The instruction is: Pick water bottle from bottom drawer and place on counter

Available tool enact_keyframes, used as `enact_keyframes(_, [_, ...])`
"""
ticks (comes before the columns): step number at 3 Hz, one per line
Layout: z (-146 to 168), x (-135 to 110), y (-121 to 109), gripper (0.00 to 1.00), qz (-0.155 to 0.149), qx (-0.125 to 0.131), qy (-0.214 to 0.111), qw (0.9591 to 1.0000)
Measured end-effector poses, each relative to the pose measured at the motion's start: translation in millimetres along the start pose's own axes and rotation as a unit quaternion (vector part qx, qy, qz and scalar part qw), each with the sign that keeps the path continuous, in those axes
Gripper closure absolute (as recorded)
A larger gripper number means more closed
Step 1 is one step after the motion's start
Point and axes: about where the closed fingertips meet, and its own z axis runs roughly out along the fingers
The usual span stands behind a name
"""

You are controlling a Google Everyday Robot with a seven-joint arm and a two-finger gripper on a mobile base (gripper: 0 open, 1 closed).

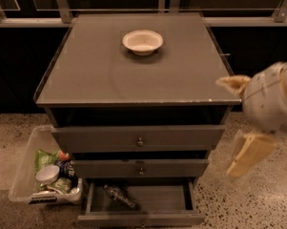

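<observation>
The reach is the step in hand, with nothing grasped yet: the bottle (119, 196) lies on its side in the left part of the open drawer (167, 198) at the bottom centre of the frame. The gripper (250, 154) hangs at the right edge, beside the cabinet and well apart from the bottle; its jaws are fully open. The next move probably calls for crossing left and down, then coming in from above and in front, since the middle drawer (140, 168) sits close over the back of the opening. The drawer's side walls and the bin (25, 168) at lower left hem the approach. The table (100, 75) has open room everywhere but around the bowl (142, 42) near its far edge.
</observation>
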Motion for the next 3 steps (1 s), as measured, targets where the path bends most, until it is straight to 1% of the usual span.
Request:
enact_keyframes(1, [73.9,2.7,41.6,0.0,0.033,-0.025,-0.086,0.9954])
enact_keyframes(2, [174.6,25.4,89.5,0.0,0.113,-0.076,-0.152,0.979])
enact_keyframes(3, [222.6,47.1,119.2,0.0,0.151,-0.102,-0.159,0.9705])
